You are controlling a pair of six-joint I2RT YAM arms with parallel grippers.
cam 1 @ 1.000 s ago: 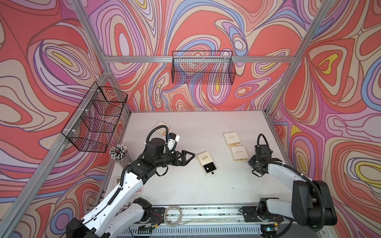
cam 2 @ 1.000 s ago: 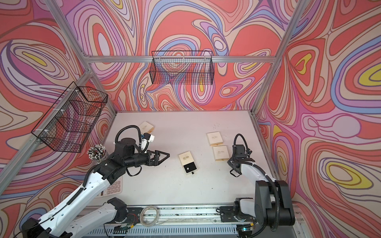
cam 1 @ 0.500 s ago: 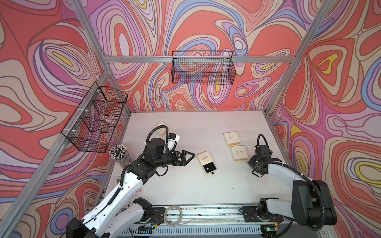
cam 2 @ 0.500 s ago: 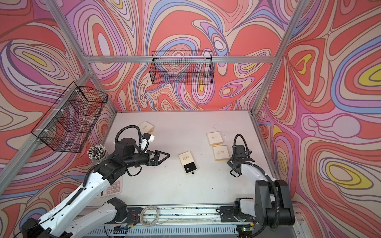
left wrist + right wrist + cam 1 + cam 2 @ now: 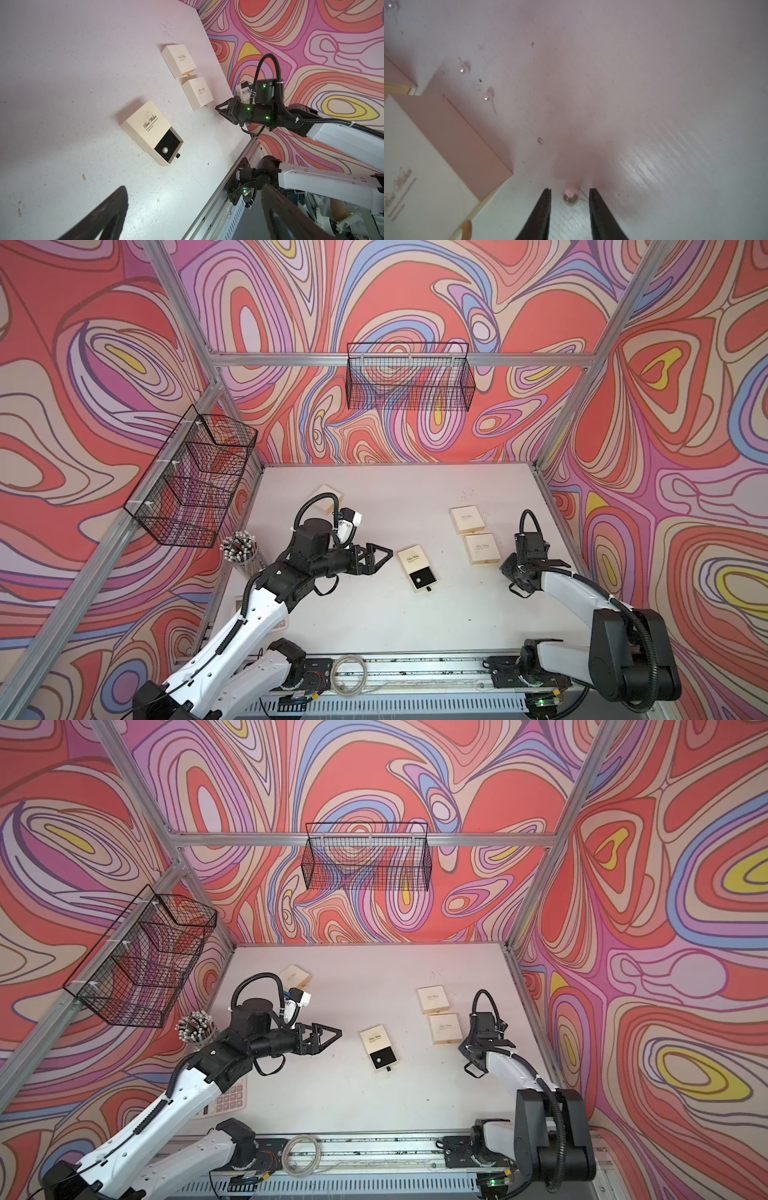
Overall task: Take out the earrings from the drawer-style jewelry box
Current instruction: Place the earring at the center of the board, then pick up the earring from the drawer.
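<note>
Table point(image 5: 374, 497): white, scuffed.
Centre: open drawer box point(image 5: 417, 568).
Around: three closed cream boxes point(image 5: 467, 519).
Loose: earrings point(image 5: 462, 69) beside two boxes.
Edge: pen cup point(image 5: 239, 547).

Four cream boxes point(image 5: 411, 558); two wire baskets point(image 5: 409, 381); at least five earrings point(image 5: 571, 197).

One earring point(image 5: 165, 150) in the drawer point(image 5: 171, 140)

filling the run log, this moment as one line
left gripper: open, near open box | right gripper: open, loose stud on table between fingers | drawer: one stud inside
</note>
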